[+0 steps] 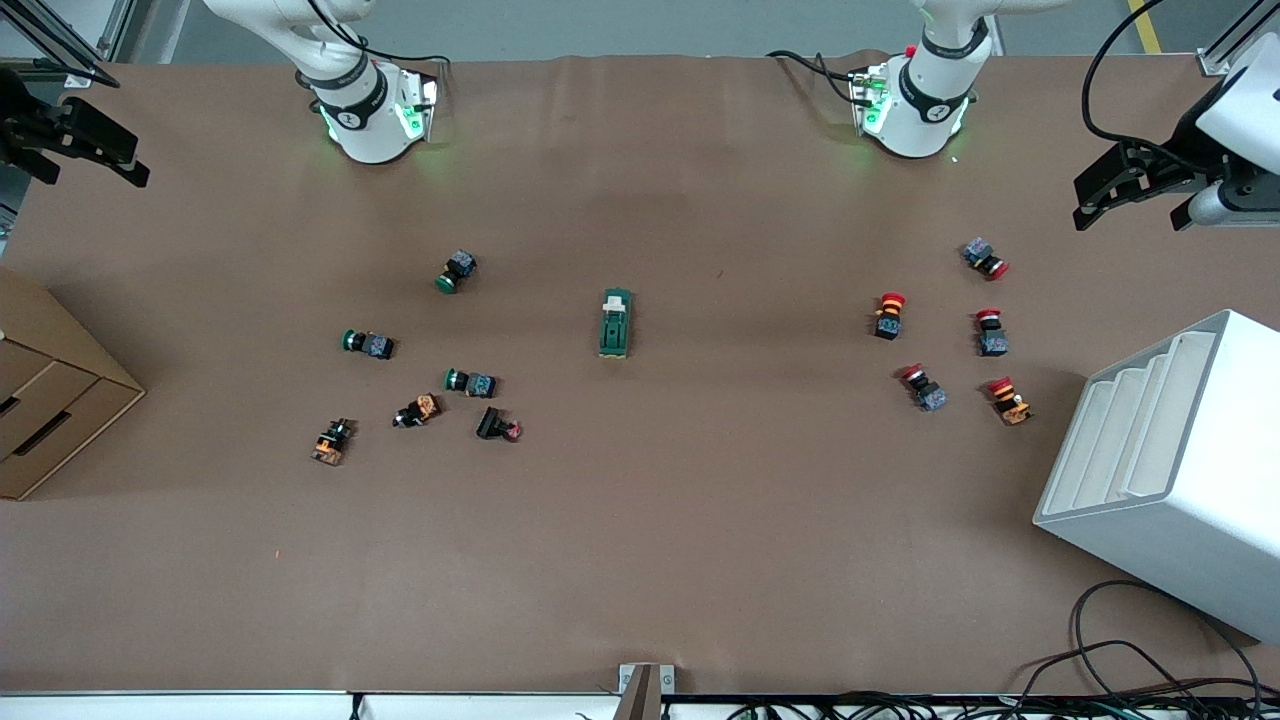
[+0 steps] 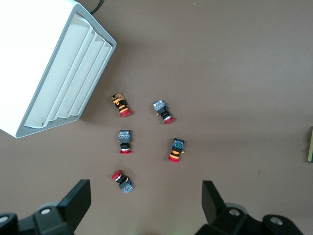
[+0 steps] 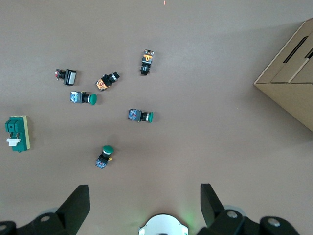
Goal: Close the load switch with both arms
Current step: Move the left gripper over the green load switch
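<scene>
The white rack [image 1: 1170, 470] runs off the front view's edge, as does the cardboard box [image 1: 40, 400]; the load switch [image 2: 311, 144] is cut off in the left wrist view.

Brown desk [image 1: 640, 560], dark-green load switch [image 1: 615, 324] with a cream slider, green-capped push buttons [image 1: 455, 272], red-capped push buttons [image 1: 889, 314], white ribbed bin [image 1: 1170, 470], tan cardboard box [image 1: 50, 400], black left claw [image 2: 146, 200], black right claw [image 3: 145, 200]
</scene>
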`<action>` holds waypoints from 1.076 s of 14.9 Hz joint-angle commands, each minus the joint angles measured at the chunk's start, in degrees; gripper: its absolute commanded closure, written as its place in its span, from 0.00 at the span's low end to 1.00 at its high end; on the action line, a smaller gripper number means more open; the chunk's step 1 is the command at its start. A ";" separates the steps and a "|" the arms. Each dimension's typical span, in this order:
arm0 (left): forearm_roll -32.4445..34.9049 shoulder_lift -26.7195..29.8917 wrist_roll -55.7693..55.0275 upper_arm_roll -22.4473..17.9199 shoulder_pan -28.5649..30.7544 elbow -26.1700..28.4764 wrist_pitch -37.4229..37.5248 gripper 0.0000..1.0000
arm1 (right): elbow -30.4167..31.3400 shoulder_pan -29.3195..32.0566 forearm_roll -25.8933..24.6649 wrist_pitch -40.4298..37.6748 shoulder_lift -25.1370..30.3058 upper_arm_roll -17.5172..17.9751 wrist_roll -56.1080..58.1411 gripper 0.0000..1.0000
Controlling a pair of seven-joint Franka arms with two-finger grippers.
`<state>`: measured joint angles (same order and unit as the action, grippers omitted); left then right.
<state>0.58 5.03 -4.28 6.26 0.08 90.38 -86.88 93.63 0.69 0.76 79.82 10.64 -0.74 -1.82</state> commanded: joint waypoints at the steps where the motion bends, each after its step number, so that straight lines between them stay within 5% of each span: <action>1: 0.92 -0.98 0.77 0.07 -0.08 -1.88 1.27 0.00 | 0.24 0.54 -0.85 -1.24 0.61 0.65 0.06 0.00; 8: 0.30 -2.92 -0.73 2.79 -2.27 -4.86 1.27 0.00 | 0.24 0.63 -0.93 -0.55 0.61 0.30 4.63 0.00; 16: 0.83 -5.99 -29.68 23.25 -2.54 -3.20 -6.80 0.00 | 0.24 0.54 -0.06 0.07 0.61 0.48 2.35 0.00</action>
<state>0.53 0.82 -26.64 25.55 -2.56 87.41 -91.51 93.62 0.68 0.51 79.66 10.64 -0.69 1.31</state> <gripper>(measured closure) 0.000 0.000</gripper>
